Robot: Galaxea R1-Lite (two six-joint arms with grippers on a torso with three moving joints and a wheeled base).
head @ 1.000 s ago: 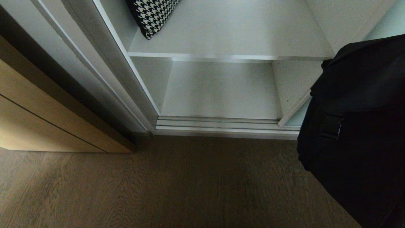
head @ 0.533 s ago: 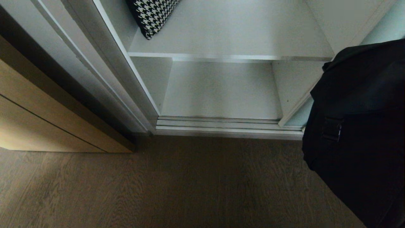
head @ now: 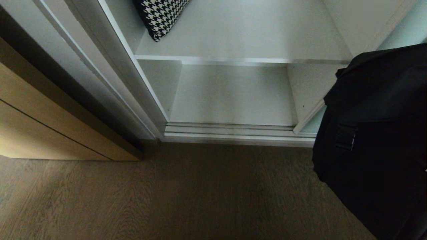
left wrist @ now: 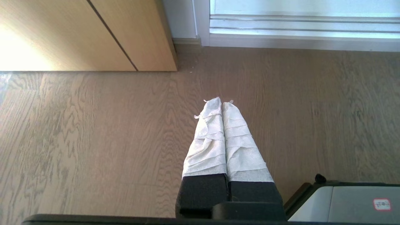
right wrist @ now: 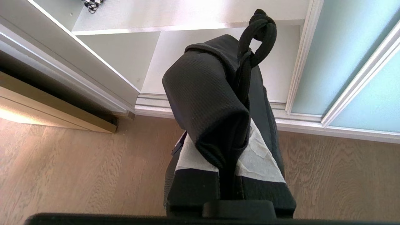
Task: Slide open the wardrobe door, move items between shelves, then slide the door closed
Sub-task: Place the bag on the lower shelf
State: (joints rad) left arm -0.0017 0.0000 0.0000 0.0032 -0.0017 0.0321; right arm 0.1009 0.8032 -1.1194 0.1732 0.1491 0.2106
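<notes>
A soft black woven cloth is being shown by the bag (right wrist: pixel 206 93). Matt grey-white board is being presented by the shelves (head: pixel 240 33), frosted glass in what is probably a metal frame by the sliding door (right wrist: pixel 328 56), grained matt wood by the floor (head: pixel 166 193), and wrinkled white wrapping by both hands' fingers (left wrist: pixel 215 137).

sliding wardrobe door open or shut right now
Open: the sliding wardrobe door is slid aside, and the shelves show uncovered beside it.

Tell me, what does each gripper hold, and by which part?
The right gripper pinches the black bag by a fold of its top fabric. The left gripper holds nothing.
</notes>
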